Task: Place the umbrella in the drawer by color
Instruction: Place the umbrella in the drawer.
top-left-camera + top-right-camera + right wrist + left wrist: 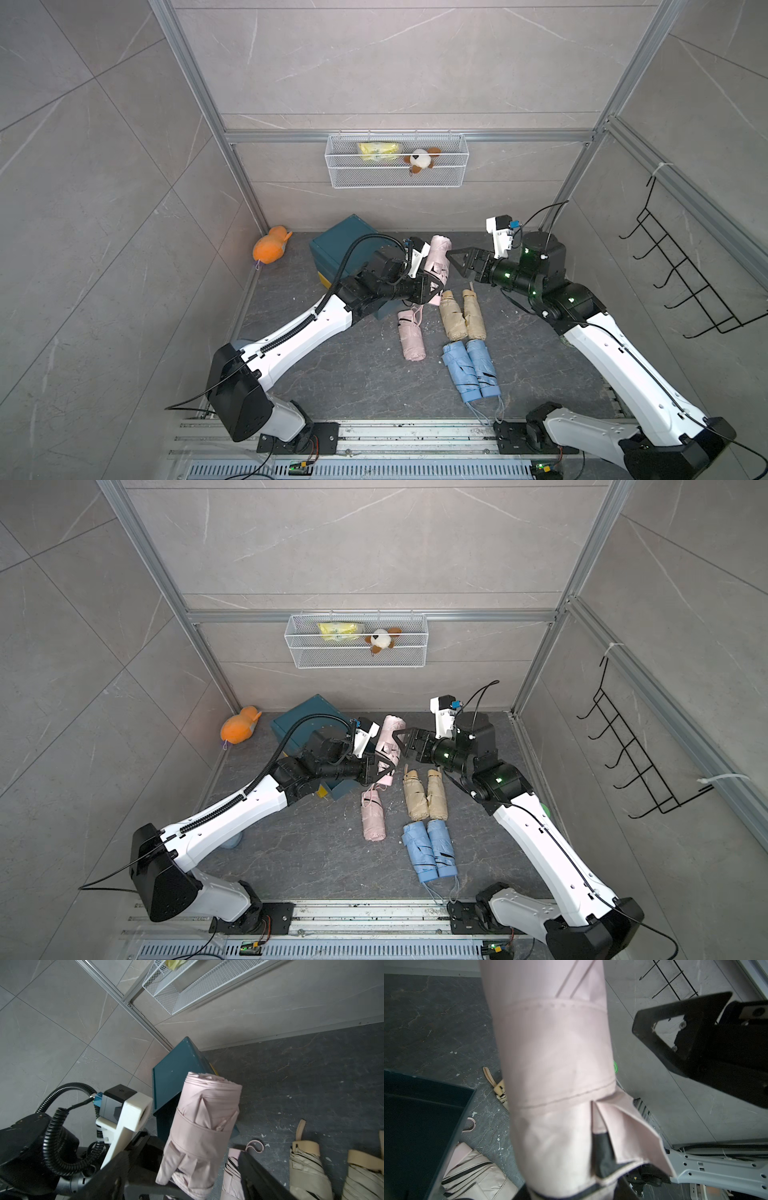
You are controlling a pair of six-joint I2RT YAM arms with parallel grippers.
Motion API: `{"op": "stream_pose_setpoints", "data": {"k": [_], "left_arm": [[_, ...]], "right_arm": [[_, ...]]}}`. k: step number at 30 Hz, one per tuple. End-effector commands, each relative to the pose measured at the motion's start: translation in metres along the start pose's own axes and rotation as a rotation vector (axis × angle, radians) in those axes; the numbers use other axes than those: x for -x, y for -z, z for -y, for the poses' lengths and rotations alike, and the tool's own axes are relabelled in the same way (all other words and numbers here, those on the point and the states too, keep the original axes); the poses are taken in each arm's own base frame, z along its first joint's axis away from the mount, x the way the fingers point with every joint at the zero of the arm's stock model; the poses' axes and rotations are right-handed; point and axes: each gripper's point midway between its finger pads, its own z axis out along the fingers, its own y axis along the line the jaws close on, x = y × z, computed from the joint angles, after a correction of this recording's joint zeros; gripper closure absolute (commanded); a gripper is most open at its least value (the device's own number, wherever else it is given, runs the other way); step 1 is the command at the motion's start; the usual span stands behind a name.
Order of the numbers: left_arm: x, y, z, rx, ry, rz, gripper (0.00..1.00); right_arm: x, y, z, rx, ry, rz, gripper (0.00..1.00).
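Dark grey marbled counter (353, 374) within grey tiled walls. White mesh basket (395, 179) on far wall, holding yellow packet (379, 151) and brown-white plush toy (420, 159). Left claw (436, 284) clenched on rolled pink fabric umbrella (438, 249); right claw (455, 264) released.

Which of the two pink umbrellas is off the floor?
The pink umbrella clamped in the left claw, held up beside the teal drawer; the other pink one lies flat on the floor beside the beige pair.

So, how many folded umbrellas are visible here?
6: one pink held in the left hand, another pink on the floor, two beige side by side, two blue likewise. The drawer unit may hide more.
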Motion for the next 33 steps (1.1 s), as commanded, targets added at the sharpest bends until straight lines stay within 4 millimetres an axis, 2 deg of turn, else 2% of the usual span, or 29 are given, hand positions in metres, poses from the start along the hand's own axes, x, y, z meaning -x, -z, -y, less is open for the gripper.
{"op": "stream_pose_setpoints", "data": {"k": [1,8,16,27,33], "left_arm": [[0.017,0.022,0.032,-0.097,-0.102,0.027,0.65],[0.007,0.034,0.035,-0.098,-0.131,0.005,0.66],[0.01,0.047,0.036,-0.084,-0.148,0.024,0.66],[0.009,0.04,0.032,-0.078,-0.139,-0.009,0.66],[0.008,0.041,0.033,-0.086,-0.141,-0.007,0.66]], "right_arm": [[-0.004,-0.007,-0.003,0.032,0.025,-0.06,0.15],[-0.01,-0.027,0.008,0.036,-0.025,-0.11,0.15],[-0.016,-0.031,0.016,0.023,-0.049,-0.127,0.15],[-0.024,-0.052,0.007,0.148,-0.142,-0.159,0.16],[-0.031,-0.064,0.012,0.173,-0.187,-0.177,0.2]]}}
